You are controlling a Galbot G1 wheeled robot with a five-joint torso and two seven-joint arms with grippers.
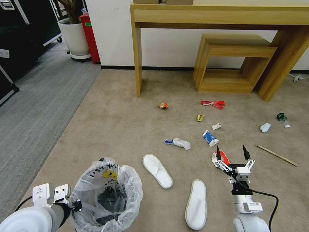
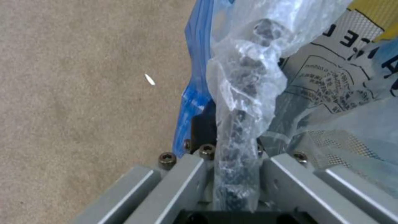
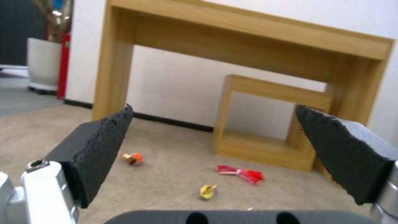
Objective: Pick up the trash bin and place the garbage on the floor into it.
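Holding the trash bin by its bag-wrapped rim, your left gripper is clamped tight, keeping it ready; your right gripper, jaws spread, hovers beyond the bin above a red-white wrapper on the floor.

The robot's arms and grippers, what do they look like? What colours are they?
Both arms are smooth, rounded and white. The right gripper has two pointy black fingers on silver-grey metal links, with a black collar below and a black cable curling off the wrist. The left gripper has flat pale-grey metal bars with small dark screws, white plates with holes behind it, a black wrist band and a black cable.
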